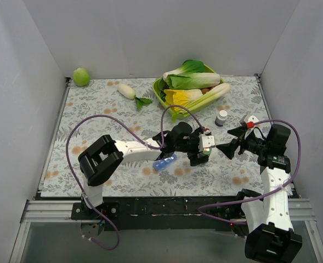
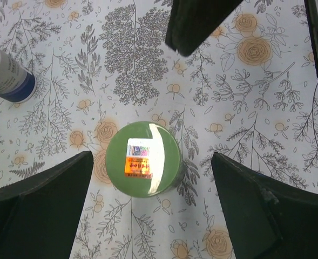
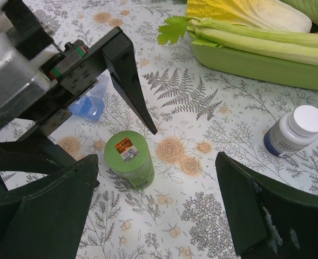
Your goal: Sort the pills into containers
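Your left claw (image 2: 152,175), wide open and empty, is poised over the green bottle (image 2: 142,145) to grasp it; your right claw (image 3: 153,161) gapes empty too.

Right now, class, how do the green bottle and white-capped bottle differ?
The green bottle is green all over; the white-capped bottle is pale with a dark blue band. The green bottle's lid carries an orange sticker; the white-capped bottle's lid is plain. Both stand upright on the cloth.
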You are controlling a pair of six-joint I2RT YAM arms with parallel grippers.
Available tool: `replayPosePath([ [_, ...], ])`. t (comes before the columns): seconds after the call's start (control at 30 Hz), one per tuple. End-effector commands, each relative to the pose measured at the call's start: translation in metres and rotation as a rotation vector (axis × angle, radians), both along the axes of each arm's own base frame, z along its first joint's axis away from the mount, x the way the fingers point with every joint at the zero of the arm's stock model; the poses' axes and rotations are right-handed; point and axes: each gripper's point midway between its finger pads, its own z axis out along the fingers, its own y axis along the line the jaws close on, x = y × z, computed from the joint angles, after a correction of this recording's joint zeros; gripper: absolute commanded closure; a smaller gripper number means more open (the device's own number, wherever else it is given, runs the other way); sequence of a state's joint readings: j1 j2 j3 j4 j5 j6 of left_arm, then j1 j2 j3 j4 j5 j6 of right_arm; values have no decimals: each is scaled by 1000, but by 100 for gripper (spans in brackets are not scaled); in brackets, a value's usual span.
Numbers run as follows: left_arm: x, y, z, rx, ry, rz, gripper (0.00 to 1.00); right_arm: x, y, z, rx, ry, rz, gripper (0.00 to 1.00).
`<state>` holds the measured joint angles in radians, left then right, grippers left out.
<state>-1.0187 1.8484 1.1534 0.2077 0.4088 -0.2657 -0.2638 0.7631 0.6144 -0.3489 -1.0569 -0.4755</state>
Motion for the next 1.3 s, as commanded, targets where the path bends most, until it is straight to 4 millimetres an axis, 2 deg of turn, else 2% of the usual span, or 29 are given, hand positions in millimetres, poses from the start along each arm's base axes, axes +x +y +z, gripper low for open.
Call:
replayPosePath([
  [0.0, 1, -21, 18, -38, -15, -19, 11, -1, 1, 5, 8, -19, 21, 3],
  [0.03, 0, -23, 10, -23, -2, -21, 13, -1, 1, 4, 6, -18, 22, 3],
  [0.13, 0, -25, 5, -3, 19, -10, 31, -3, 1, 5, -2, -19, 24, 3],
  [0.17, 0, -24, 4, 0, 27, -2, 47, -3, 1, 4, -5, -17, 24, 4],
  [0.27, -1, -21, 14, -18, 67, 38, 74, -7, 1, -1, -27, -8, 52, 4],
  [0.3, -1, -19, 15, -14, 85, 54, 93, -9, 2, -3, -34, 1, 66, 4],
  [0.33, -3, -16, 18, -18, 126, 83, 100, -15, 4, -6, -61, -12, 110, 4],
  [0.4, -6, -7, 39, -50, 158, 134, 100, -23, 6, -9, -88, -27, 164, 4],
  [0.43, -12, -1, 39, -57, 231, 171, 100, -25, 7, -9, -114, -62, 198, 4],
  [0.47, -16, 6, 60, -99, 247, 190, 100, -40, 11, -16, -158, -96, 271, 4],
  [0.53, -19, 15, 75, -155, 319, 257, 100, -52, 15, -21, -183, -137, 352, 3],
  [0.57, -27, 26, 85, -196, 405, 306, 100, -63, 19, -21, -214, -192, 419, 2],
  [0.63, -30, 36, 98, -255, 456, 348, 100, -69, 24, -22, -177, -167, 456, 2],
  [0.67, -36, 42, 92, -271, 536, 394, 100, -73, 31, -21, -157, -154, 488, 2],
  [0.7, -37, 49, 111, -339, 536, 408, 100, -76, 36, -21, -135, -139, 505, 2],
  [0.77, -43, 54, 118, -393, 569, 440, 100, -86, 48, -18, -108, -128, 572, 2],
  [0.8, -48, 61, 125, -444, 599, 455, 100, -85, 53, -11, -69, -103, 568, 2],
  [0.83, -43, 64, 126, -474, 593, 500, 100, -84, 57, -7, -49, -101, 573, 3],
  [0.87, -50, 64, 129, -490, 600, 499, 100, -88, 65, -5, -35, -91, 608, 4],
  [0.93, -44, 67, 136, -553, 607, 562, 100, -84, 75, 2, -15, -65, 621, 4],
  [0.97, -48, 64, 141, -574, 612, 560, 100, -88, 82, 4, -7, -44, 647, 5],
  [1.0, -48, 62, 145, -590, 614, 567, 100, -86, 85, 2, -18, -43, 641, 5],
  [1.07, -48, 58, 147, -613, 624, 599, 100, -79, 95, 11, -16, -52, 630, 5],
  [1.27, -34, 59, 157, -709, 635, 738, 100, -84, 106, 4, -10, 67, 616, 9],
])
